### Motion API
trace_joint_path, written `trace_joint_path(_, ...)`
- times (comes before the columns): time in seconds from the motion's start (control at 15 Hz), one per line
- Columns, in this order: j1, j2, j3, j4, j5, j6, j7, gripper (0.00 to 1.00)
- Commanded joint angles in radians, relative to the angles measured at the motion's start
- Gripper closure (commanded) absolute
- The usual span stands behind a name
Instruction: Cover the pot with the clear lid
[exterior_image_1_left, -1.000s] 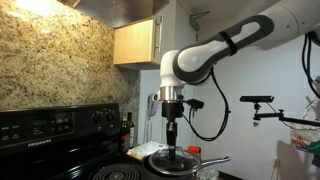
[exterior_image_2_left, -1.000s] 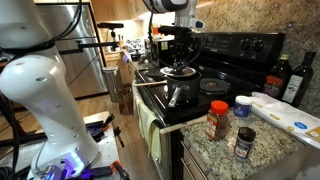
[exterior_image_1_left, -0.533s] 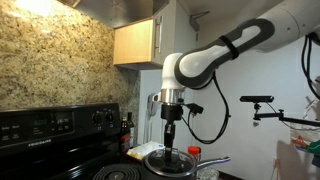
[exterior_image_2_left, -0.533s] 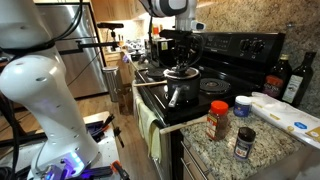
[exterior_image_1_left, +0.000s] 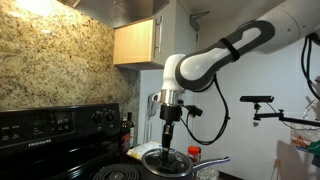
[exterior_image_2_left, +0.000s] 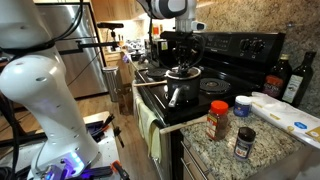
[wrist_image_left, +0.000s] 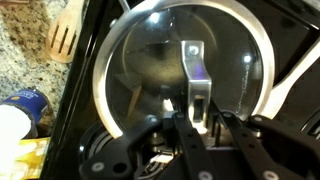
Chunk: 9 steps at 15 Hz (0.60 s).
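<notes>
Covering step looks about done. The clear lid (wrist_image_left: 150, 70) lies on the pot (exterior_image_1_left: 180, 165), rim over rim in the wrist view. The pot sits on a front burner of the stove (exterior_image_2_left: 200, 100). The end effector (exterior_image_1_left: 170, 143) hangs straight above the lid's centre knob (wrist_image_left: 194, 62), touching or just off it; can't tell which. Jaws spread or pinched on the knob? Can't tell, since the fingers are dark & blurred at the bottom of the wrist view. Next move, I'd judge: let go if not yet done, then lift straight up w/o dragging the lid askew. The pot handle (wrist_image_left: 290, 85) is cut off at the frame edge, and the pot's dark inside shows through the glass.
</notes>
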Motion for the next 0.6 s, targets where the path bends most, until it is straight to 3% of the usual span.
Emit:
trace_joint_path(0.0, -0.010, -0.033, 0.004, -0.040, 0.021, 0.068, -0.065, 0.88)
trace_joint_path(0.53, -0.011, -0.034, -0.001, -0.041, 0.043, 0.019, -0.062, 0.88)
